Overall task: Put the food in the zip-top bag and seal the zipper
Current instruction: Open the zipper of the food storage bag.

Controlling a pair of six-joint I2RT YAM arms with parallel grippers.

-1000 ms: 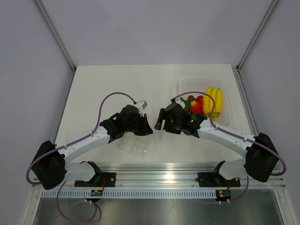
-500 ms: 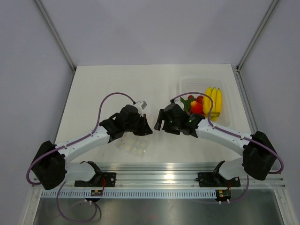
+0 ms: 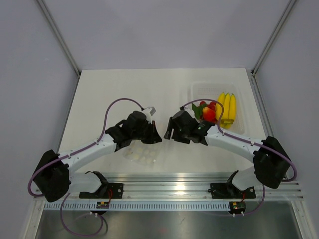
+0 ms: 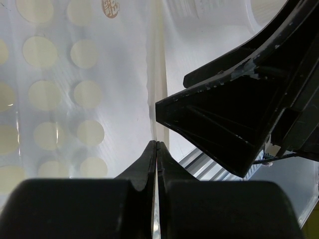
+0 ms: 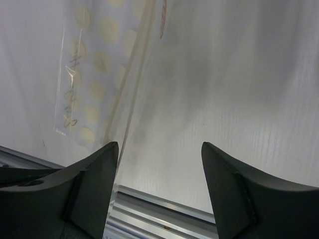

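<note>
The zip-top bag (image 3: 142, 155) is clear with pale dots and lies near the table's front edge; in the left wrist view the zip-top bag (image 4: 75, 89) fills the left side. My left gripper (image 4: 157, 145) is shut on the thin film by the zipper (image 4: 155, 74), and from above the left gripper (image 3: 155, 138) sits over the bag's right edge. My right gripper (image 5: 159, 149) stands open over bare table. Its left finger (image 5: 99, 169) is just beside the bag's zipper edge (image 5: 130, 94). From above, the right gripper (image 3: 171, 133) faces the left one. The food, yellow bananas (image 3: 227, 108) and red strawberries (image 3: 209, 112), lies behind the right arm.
A clear rigid tray (image 3: 197, 88) at the back right holds the food. An aluminium rail (image 3: 164, 180) runs along the table's near edge. A purple cable (image 3: 117, 102) loops above the left arm. The right gripper's black body (image 4: 239, 114) shows close by in the left wrist view.
The right arm has swung slightly, bringing its gripper a little lower. The left gripper and the bag have stayed where they were.
</note>
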